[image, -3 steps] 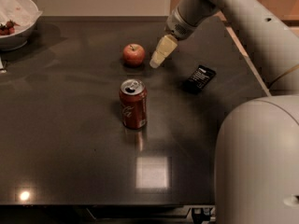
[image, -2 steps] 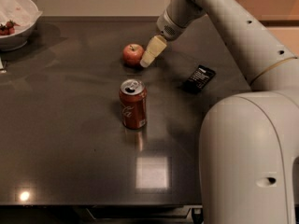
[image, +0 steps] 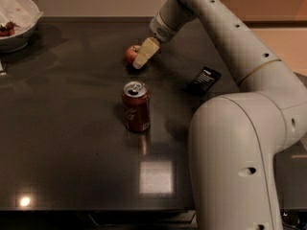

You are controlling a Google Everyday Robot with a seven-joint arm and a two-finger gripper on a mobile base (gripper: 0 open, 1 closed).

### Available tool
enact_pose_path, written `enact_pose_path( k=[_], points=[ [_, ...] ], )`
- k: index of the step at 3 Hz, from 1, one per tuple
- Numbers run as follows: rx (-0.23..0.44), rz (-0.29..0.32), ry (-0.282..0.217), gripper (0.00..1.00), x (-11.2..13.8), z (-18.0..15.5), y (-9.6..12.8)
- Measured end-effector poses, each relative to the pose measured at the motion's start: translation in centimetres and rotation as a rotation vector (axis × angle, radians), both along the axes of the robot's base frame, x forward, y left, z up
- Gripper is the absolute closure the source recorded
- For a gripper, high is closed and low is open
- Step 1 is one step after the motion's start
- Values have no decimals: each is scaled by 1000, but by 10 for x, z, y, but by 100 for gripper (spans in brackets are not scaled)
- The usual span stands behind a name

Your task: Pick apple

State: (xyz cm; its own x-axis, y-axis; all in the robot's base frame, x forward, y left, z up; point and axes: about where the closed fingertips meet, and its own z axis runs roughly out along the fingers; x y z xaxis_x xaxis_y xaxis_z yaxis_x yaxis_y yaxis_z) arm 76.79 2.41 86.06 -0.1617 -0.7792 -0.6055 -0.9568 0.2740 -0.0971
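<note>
Upper middle of the frame: my gripper [image: 144, 55] is at the apple [image: 130, 54], and a nudge could send the fruit rolling.

Across the dark table [image: 72, 147] my arm [image: 230, 42] reaches from the lower right up toward the upper middle, where the gripper covers the apple's right side. I cannot tell whether it is clenched, released or already holding. The white bowl [image: 19, 25] in the upper left is well apart and I judge it safe. The soda can [image: 136, 107] stands upright below the apple, apart from it. A low, careless sweep of my wrist on lifting away could tip it. The black packet [image: 204, 80] lies to the right, under my forearm's line. My main worry is the apple itself. It is round and loose on a smooth top, so an off-centre squeeze could pop it leftward.
</note>
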Motion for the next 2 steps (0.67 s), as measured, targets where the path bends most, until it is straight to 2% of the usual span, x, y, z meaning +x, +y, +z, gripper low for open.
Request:
enact_pose_path(
  k=[2],
  points=[
    [21,47,8,41,-6,-1,18]
  ],
)
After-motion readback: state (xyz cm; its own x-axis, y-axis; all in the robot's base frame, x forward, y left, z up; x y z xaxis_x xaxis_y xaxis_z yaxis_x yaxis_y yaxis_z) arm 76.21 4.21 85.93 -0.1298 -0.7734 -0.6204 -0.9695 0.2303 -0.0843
